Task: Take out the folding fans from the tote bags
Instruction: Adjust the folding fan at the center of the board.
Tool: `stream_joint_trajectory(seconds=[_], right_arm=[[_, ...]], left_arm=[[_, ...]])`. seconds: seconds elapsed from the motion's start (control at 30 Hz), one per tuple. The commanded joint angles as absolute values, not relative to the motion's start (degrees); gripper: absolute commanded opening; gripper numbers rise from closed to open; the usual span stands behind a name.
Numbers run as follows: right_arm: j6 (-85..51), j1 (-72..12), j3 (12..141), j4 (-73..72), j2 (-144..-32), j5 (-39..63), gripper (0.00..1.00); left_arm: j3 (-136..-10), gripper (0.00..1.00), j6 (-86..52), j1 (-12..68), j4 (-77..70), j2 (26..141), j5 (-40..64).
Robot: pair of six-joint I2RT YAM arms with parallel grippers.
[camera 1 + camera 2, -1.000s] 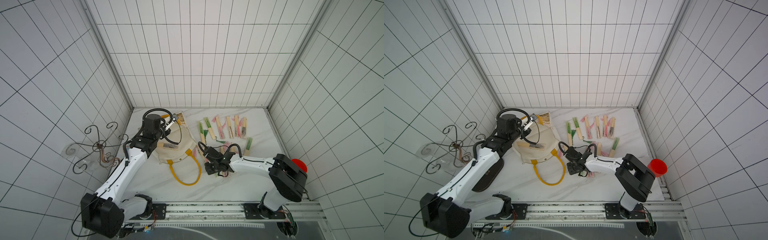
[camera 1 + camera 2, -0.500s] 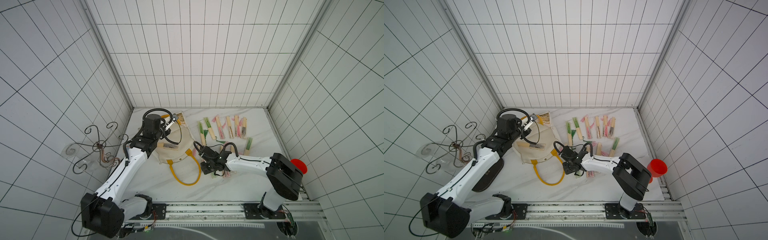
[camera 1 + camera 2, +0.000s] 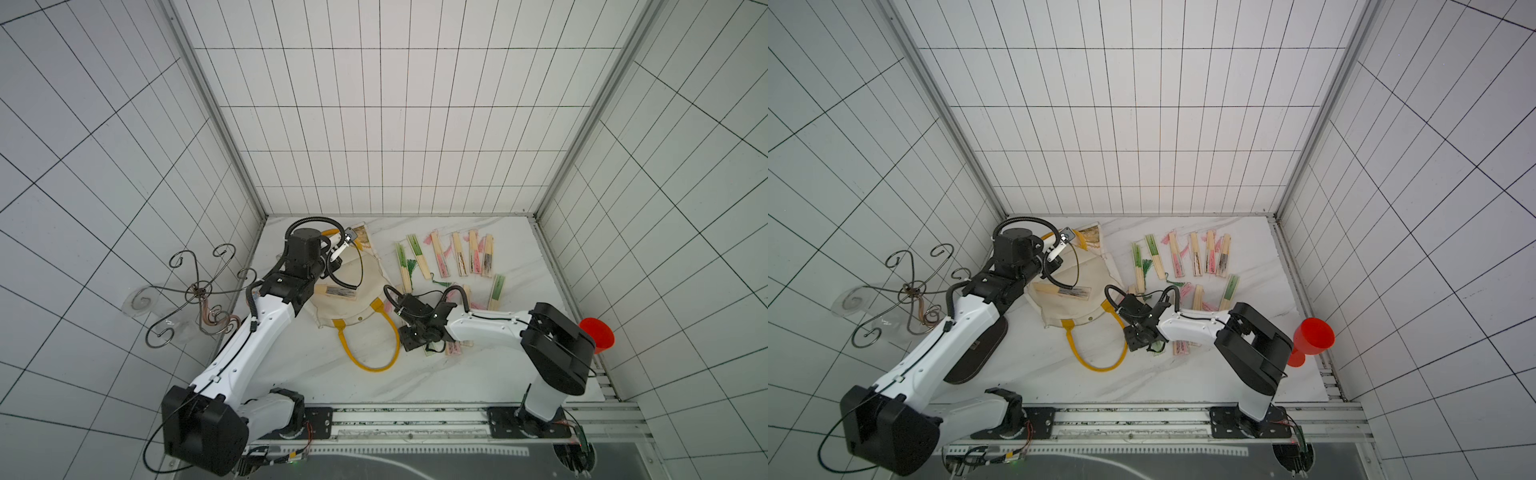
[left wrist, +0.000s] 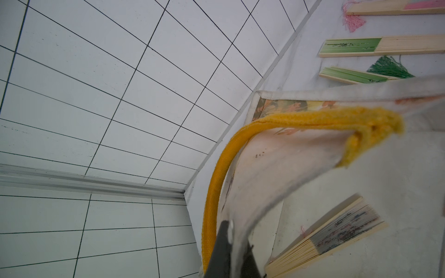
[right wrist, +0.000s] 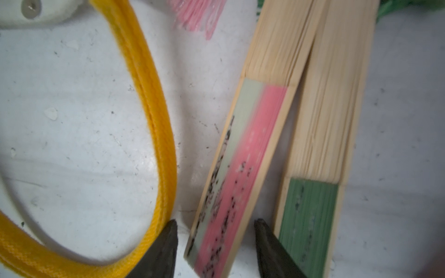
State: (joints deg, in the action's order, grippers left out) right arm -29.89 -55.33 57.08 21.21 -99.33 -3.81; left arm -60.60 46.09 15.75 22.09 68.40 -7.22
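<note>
The cream tote bag (image 3: 357, 282) lies at the table's left with its mouth held up, and one folding fan (image 3: 336, 292) shows inside it. My left gripper (image 4: 231, 252) is shut on the bag's canvas rim beside a yellow handle (image 4: 216, 183). Several fans (image 3: 457, 259) lie in a row at the back right. My right gripper (image 5: 216, 240) is open low over the table, a finger on either side of a pink fan (image 5: 240, 173) with gaps on both sides. A green fan (image 5: 313, 204) lies against it. The other handle (image 5: 154, 125) loops close to one finger.
A red cup (image 3: 1312, 336) stands at the right edge beside the right arm's base. A curled wire stand (image 3: 195, 291) sits inside the left wall. A dark oval pad (image 3: 976, 353) lies under the left arm. Tiled walls enclose three sides, and a rail runs along the front.
The right gripper has slid left toward the bag's loose handle and its jaws have widened around the pink fan. The left arm still holds the bag's rim in place.
</note>
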Motion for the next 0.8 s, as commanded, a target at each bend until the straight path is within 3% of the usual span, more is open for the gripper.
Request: stream_joint_trajectory(seconds=[0.0,0.23,0.47,0.77], right_arm=[[-31.20,-53.00,57.98,22.59,-97.65,-5.52,0.57],[-27.59,-53.26,57.86,21.53,-90.23,-6.18,0.61],[-16.09,-60.15,60.20,16.00,-84.11,-14.67,0.55],[-2.12,-64.25,73.48,14.24,-97.68,-15.97,0.50]], left_arm=[[-60.47,0.00,46.58,15.76,20.13,66.67,-6.15],[-60.38,0.00,46.40,15.77,20.30,66.24,-5.39],[-60.34,0.00,46.23,15.82,20.59,66.40,-4.67],[-60.47,0.00,46.19,15.85,20.96,66.80,-3.61]])
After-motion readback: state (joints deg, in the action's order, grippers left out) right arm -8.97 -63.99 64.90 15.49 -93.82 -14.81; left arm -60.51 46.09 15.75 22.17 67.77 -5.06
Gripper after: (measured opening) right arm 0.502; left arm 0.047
